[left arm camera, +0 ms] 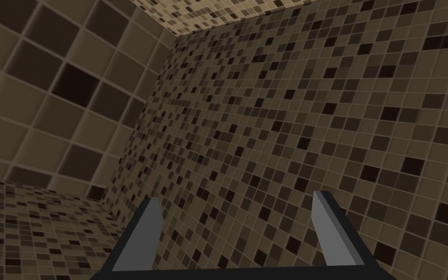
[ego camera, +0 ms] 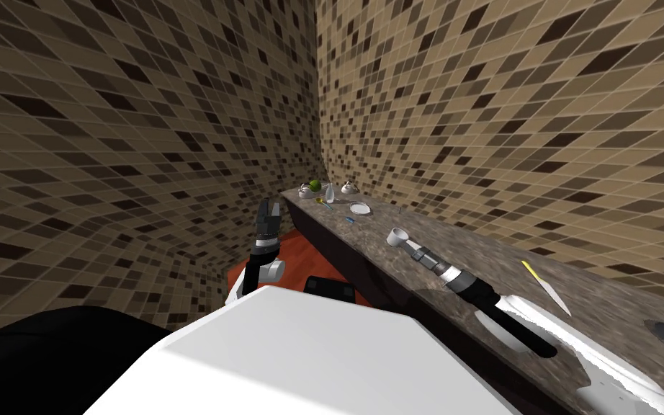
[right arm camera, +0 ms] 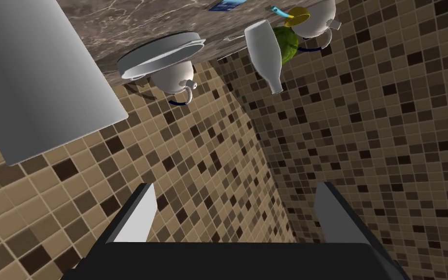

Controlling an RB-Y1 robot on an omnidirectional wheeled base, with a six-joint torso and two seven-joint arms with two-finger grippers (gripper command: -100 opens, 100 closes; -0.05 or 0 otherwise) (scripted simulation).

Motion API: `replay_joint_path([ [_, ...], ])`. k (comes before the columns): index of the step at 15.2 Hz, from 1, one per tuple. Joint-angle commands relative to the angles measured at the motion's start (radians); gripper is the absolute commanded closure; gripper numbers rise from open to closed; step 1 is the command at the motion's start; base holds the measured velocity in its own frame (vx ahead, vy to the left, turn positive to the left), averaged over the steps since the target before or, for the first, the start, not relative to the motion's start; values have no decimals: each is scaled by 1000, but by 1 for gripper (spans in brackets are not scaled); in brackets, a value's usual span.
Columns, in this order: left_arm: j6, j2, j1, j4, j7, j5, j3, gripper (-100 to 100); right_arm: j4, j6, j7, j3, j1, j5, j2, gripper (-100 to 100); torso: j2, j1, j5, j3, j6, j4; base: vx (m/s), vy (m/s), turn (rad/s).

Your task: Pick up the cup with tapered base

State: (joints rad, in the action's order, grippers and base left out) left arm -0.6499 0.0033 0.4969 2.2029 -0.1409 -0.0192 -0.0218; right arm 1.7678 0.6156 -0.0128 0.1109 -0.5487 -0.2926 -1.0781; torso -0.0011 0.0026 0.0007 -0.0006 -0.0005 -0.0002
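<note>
So, step in hand: lining the right gripper point(right arm camera: 235, 188) up on the cup point(ego camera: 396, 235); nothing is held yet.
Cup: white, upright on the dark stone counter point(ego camera: 482, 252), about midway along it, right at the tip of the right arm. Its wall narrows towards the counter.
Right gripper: fingers spread wide with an empty gap. In the wrist view the cup's pale wall sits close by but off to one side of the gap, not between the fingers.
Left gripper point(ego camera: 269, 210): raised to the left of the counter, fingers apart, gripping nothing.
Far end of counter: a plate point(right arm camera: 160, 51), a teapot point(right arm camera: 177, 78) and a bottle point(right arm camera: 265, 51), all well apart from the cup.
Near right: a knife point(ego camera: 548, 290) lies flat on the counter, beside the right arm.
How to do it well: slide the hand sideways until the cup is centred in the gap. Keep both fingers level with the wider upper wall, not the narrow foot. Ease forward until the wall is deep between the fingers, then close evenly.
Risk: as I judge it, a fingertip that meets the wall first would push or tip the cup. A low grip on the slanted wall could also slip.
Progress: early, with the approach nearly made and the grasp and lift to come.
</note>
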Motion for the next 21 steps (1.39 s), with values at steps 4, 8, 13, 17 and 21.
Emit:
replay_joint_path([
  [4,0,0,0,0,0,0,0,0,-67,14,-5,3,-14,-23,-117,-100,0,0,0,0,0,0,21,39,149],
  [8,0,0,0,0,0,0,0,0,-103,23,-8,3,-26,-37,-180,-100,-1,1,0,0,0,0,26,35,105],
  [13,0,0,0,0,0,0,0,0,-173,40,-13,-1,-53,-64,-291,-100,0,0,0,0,0,0,22,33,135],
  [17,0,0,0,0,0,0,0,0,-240,57,-19,-13,-84,-92,-368,-100,0,0,0,0,0,0,21,32,137],
  [21,0,0,0,0,0,0,0,0,-272,66,-22,-21,-102,-107,-444,-100,0,1,0,0,0,0,19,38,127],
])
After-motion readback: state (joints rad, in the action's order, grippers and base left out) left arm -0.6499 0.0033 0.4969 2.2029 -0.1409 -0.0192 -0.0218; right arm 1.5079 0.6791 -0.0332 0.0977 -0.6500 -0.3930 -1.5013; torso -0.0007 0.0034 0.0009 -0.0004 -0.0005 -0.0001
